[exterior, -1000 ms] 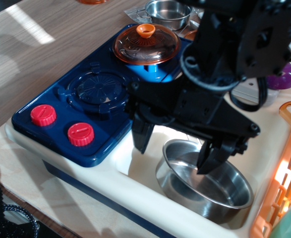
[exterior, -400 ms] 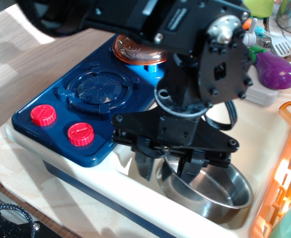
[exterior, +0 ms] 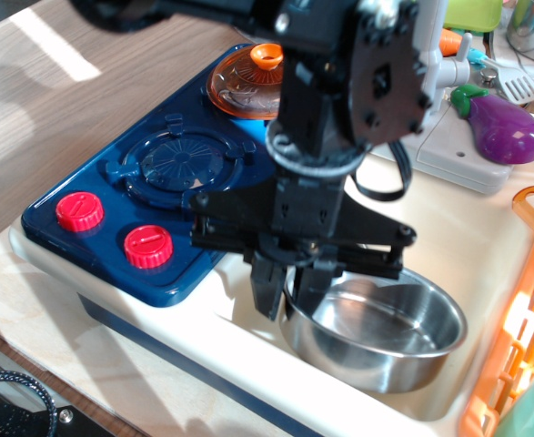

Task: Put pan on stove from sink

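The shiny steel pan (exterior: 385, 332) sits in the cream-white sink (exterior: 248, 360), at its front end; its wire handle is hidden. My black gripper (exterior: 290, 293) reaches down from above, and its two fingers are closed over the pan's left rim, one inside and one outside. The pan looks slightly raised and tilted. The dark blue stove (exterior: 112, 196) lies to the left. Its front burner (exterior: 180, 162) is bare and it has two red knobs (exterior: 79, 210).
An orange transparent lid (exterior: 248, 80) covers the rear burner. The grey faucet base (exterior: 448, 150) and a purple eggplant (exterior: 506, 127) are behind the sink. An orange dish rack (exterior: 521, 337) stands at the right edge. My arm hides the sink's back.
My gripper has moved left from the pan's middle to its left rim, and its fingers have closed on the rim. The pan has shifted up and left a little.
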`<state>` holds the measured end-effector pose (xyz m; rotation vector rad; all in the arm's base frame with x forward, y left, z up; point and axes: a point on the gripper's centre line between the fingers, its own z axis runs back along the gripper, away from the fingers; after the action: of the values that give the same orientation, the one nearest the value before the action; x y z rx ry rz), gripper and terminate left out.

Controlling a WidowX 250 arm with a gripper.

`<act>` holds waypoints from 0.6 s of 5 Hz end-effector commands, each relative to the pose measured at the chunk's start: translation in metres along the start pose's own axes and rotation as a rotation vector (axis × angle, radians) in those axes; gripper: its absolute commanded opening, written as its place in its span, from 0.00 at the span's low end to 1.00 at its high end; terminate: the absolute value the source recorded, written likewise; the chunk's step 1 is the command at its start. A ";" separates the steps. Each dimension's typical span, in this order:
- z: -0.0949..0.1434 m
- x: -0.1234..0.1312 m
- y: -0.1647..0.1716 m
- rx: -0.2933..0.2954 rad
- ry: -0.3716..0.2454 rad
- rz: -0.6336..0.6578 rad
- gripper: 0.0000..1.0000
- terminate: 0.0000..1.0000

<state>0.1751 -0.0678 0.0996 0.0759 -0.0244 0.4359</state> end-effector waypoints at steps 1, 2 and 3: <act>0.028 0.017 -0.006 0.003 0.014 -0.096 0.00 0.00; 0.044 0.017 0.002 -0.048 -0.109 -0.168 0.00 0.00; 0.059 0.005 0.015 -0.067 -0.291 -0.216 0.00 0.00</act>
<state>0.1644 -0.0479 0.1631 0.0703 -0.3456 0.1594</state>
